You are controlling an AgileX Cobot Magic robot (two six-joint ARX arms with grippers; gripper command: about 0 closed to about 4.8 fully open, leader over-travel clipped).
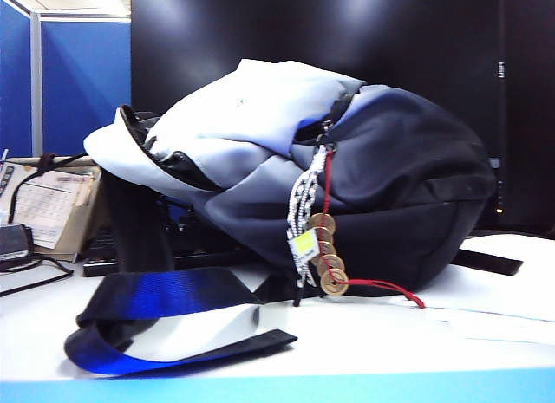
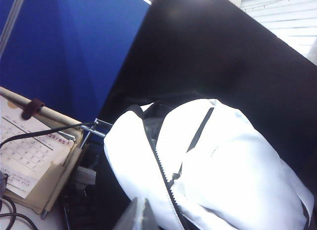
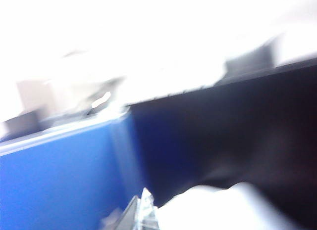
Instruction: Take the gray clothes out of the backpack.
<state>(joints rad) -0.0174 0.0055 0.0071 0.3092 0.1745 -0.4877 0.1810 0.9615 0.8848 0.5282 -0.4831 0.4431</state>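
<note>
Backpack point(image 1: 347, 186) lies on its side on the white worktop point(image 1: 486, 351), filling the middle of the exterior view: pale gray-white panel upper left, dark navy-black body right and lower. Its zip opening point(image 1: 160, 156) gapes at the left end; only dark lining shows inside, so the gray clothes can't be made out in any view, can't tell whether they're in there. Brass coins point(image 1: 328, 263) on a red cord point(image 1: 395, 289) hang from the zipper at centre, beside a white-and-black braided cord point(image 1: 302, 208) with a small yellow tag point(image 1: 304, 243). Blue-black webbing strap point(image 1: 165, 321) loops across the worktop at lower left. Desk calendar point(image 1: 52, 204) stands at the left edge, blue partition point(image 1: 82, 69) upper left, black screen point(image 1: 347, 30) behind the bag. Neither arm appears in the exterior view. Left wrist view looks at the pale panel point(image 2: 228, 165) from the open end: the zipper track point(image 2: 161, 165) runs down the middle, dark opening at its top, contents not visible there either; calendar point(image 2: 29, 156) at lower left. Left end effector point(image 2: 138, 217) shows only its tips at the bottom edge, pressed together, clear of the bag and gripping nothing. Right wrist view is heavily motion-blurred: blue partition point(image 3: 59, 175) lower left, dark screen right, a pale blob of the backpack point(image 3: 218, 210) at the bottom. Right end effector point(image 3: 141, 212) tips sit at the bottom edge, together, nothing between them.
</note>
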